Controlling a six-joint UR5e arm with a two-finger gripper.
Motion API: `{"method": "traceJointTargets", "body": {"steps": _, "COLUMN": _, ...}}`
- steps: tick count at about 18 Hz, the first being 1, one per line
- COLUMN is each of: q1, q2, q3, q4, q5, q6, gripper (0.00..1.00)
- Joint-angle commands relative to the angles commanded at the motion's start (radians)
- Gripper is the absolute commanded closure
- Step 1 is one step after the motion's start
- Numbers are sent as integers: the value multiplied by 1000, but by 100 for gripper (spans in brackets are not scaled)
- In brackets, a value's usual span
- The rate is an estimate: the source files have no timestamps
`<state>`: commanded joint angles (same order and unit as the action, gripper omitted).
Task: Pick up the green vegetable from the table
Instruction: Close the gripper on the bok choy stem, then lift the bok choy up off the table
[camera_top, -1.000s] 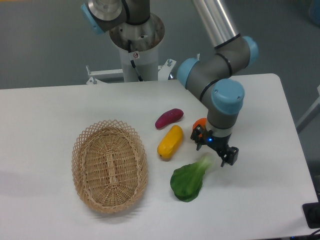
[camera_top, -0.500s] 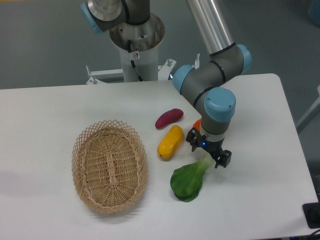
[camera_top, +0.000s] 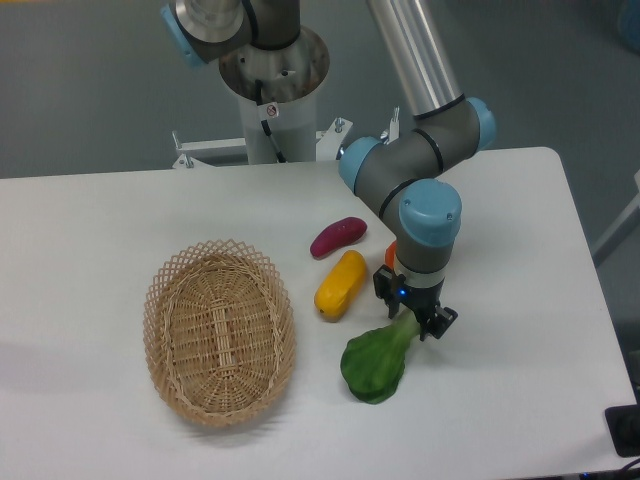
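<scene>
From my remote station, the gripper (camera_top: 412, 314) hung directly over the pale stem of the green vegetable (camera_top: 375, 362), its two fingers straddling that stem with a gap between them. I saw bare table (camera_top: 520, 330) to the right and on the near side of the vegetable, open room for a pass. To the left, the yellow vegetable (camera_top: 340, 284) lay just beside the gripper, with the purple sweet potato (camera_top: 338, 236) farther back. An orange object (camera_top: 391, 254) sat mostly hidden behind the wrist. The wicker basket (camera_top: 220, 331) stood well apart at left. The arm's elbow (camera_top: 400, 170) blocked the far side.
</scene>
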<state>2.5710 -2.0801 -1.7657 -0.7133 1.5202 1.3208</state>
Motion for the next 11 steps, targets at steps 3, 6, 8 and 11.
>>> {"method": "traceJointTargets", "body": {"steps": 3, "q1": 2, "q2": 0, "q3": 17, "q4": -2, "q5": -3, "q6": -3, "gripper": 68}}
{"method": "traceJointTargets", "body": {"steps": 6, "q1": 11, "q2": 12, "q3": 25, "q4": -2, "q5": -9, "q6": 0, "gripper": 69}}
{"method": "traceJointTargets", "body": {"steps": 8, "q1": 14, "q2": 24, "q3": 31, "q4": 0, "q5": -11, "q6": 5, "gripper": 69}}
{"method": "traceJointTargets", "body": {"steps": 11, "q1": 35, "q2": 60, "q3": 61, "q4": -2, "q5": -64, "q6": -6, "gripper": 69}}
